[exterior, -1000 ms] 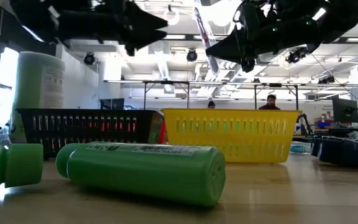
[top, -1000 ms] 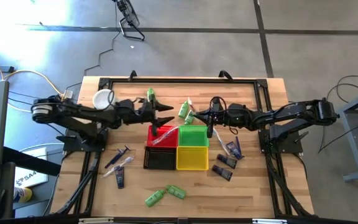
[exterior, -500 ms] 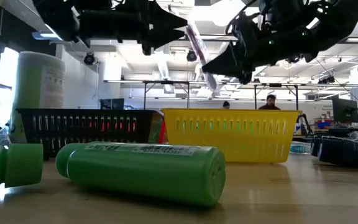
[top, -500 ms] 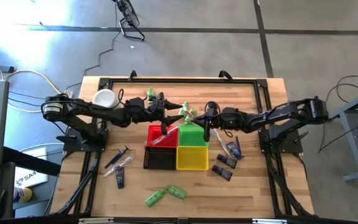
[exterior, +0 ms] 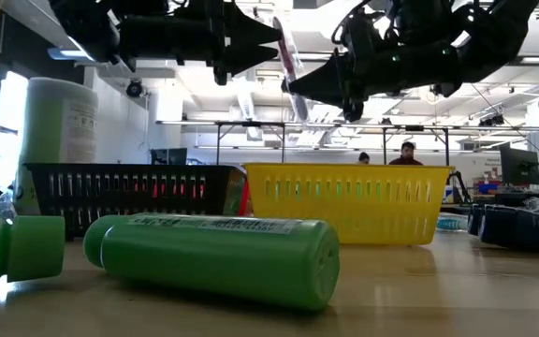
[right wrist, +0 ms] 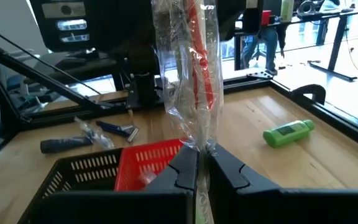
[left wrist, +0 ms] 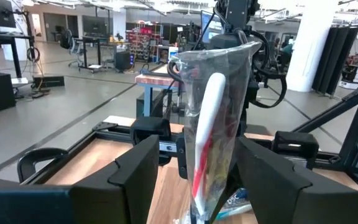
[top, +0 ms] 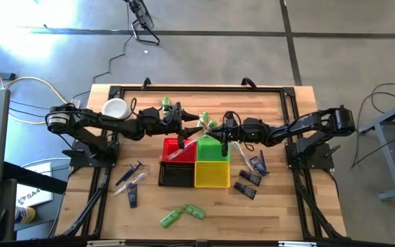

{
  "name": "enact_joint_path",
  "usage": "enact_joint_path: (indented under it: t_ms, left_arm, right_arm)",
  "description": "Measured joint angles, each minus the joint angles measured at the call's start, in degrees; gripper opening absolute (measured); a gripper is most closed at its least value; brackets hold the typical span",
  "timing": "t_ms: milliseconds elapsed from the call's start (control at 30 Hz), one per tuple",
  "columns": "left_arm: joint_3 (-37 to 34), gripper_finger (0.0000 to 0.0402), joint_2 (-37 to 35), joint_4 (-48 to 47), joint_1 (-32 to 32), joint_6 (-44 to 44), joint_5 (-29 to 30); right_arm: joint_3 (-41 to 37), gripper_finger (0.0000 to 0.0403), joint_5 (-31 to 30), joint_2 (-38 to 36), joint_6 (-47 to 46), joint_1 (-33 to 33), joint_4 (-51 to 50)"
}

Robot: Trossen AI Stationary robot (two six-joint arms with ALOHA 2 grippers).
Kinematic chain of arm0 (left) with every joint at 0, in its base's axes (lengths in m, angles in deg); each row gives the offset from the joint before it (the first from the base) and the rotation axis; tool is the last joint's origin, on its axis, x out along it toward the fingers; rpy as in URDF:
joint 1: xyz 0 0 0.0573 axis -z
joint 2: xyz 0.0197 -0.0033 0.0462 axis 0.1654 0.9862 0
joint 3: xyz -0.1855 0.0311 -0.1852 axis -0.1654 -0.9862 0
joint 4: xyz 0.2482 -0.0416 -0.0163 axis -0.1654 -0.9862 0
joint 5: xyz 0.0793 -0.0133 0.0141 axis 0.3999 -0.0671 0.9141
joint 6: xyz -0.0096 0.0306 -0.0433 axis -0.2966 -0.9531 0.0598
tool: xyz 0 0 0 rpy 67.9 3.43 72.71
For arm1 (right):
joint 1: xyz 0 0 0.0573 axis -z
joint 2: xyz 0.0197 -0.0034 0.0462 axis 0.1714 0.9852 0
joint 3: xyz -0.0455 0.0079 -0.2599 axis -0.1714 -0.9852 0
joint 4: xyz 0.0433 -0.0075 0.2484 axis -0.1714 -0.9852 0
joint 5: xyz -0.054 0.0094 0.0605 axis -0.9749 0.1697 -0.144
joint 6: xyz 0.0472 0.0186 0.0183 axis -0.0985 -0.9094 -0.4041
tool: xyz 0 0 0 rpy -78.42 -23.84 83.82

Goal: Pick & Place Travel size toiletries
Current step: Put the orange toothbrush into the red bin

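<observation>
right pincer (right wrist: 199,163): clamped on wrapped toothbrush (right wrist: 188,74) above far edge of green basket | left pincer (left wrist: 194,171): spread, around wrapper, not gripping

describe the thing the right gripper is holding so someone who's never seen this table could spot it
Find the four small baskets mid-table. Above their far edge, the right gripper is shut on a clear wrapped toothbrush, held up in the air between both grippers. Unlike the green bottles and dark tubes lying on the wood, it is see-through with a red-and-white stick inside.
</observation>
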Motion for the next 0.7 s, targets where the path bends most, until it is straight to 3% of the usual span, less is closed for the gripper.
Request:
enact_joint_path:
  t_ms: [700]
  left_arm:
    - [0.3,0.0209,3.3,4.9,0.0,1.3,-0.5]
  right_arm:
    - [0.2,0.0007,-0.8,0.0,0.1,0.0,-1.2]
